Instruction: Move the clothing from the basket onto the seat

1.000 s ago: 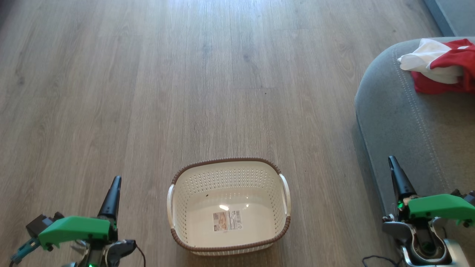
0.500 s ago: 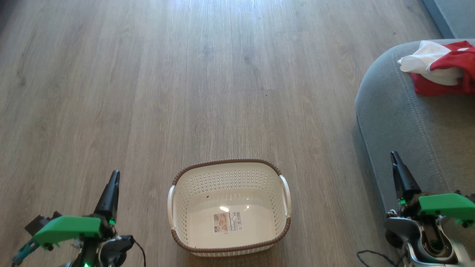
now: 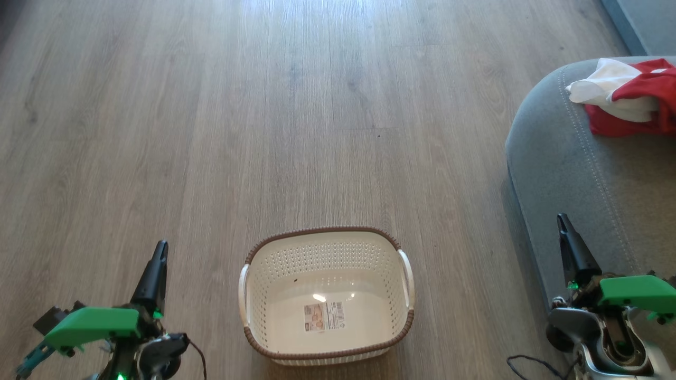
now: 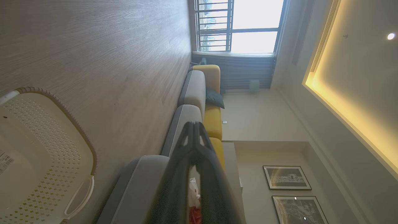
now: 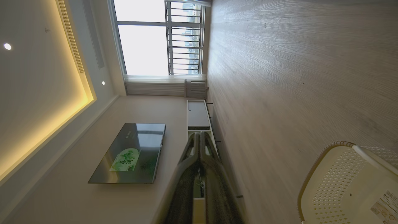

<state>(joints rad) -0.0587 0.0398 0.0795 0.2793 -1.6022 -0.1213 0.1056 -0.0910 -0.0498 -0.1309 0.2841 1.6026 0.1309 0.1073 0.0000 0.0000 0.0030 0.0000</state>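
The left fingers [image 3: 154, 277] are clenched tip to tip with nothing between them. They are held above the floor [image 3: 264, 132] at the lower left of the head view, pointing up that view. The right fingers [image 3: 573, 253] are pressed shut in the same way, on nothing, and are seen at the lower right against the near edge of the seat [image 3: 570, 174]. A green cover [image 3: 92, 323] is carried behind each pair.

Between the two pairs the basket [image 3: 322, 230] is set upright on the floor, well apart from both. Its pale bottom is shown with a label [image 3: 324, 315] stuck to it, and a white handle is seen on each short side.

The clothing [image 3: 628, 100] is laid on the seat at the upper right of the head view, just inside the rounded corner and its double stitching. A white piece is bunched over red fabric. The heap is well apart from the basket and from the right fingers.

In the left wrist view the shut fingers are aimed along a sofa [image 4: 213, 118] of grey and yellow sections towards a window [image 4: 245, 28], and a scrap of white and red cloth is glimpsed low between the finger frames. In the right wrist view the shut fingers are aimed at a wall on which a television [image 5: 130, 154] is mounted, with a corner of the basket at the lower right.
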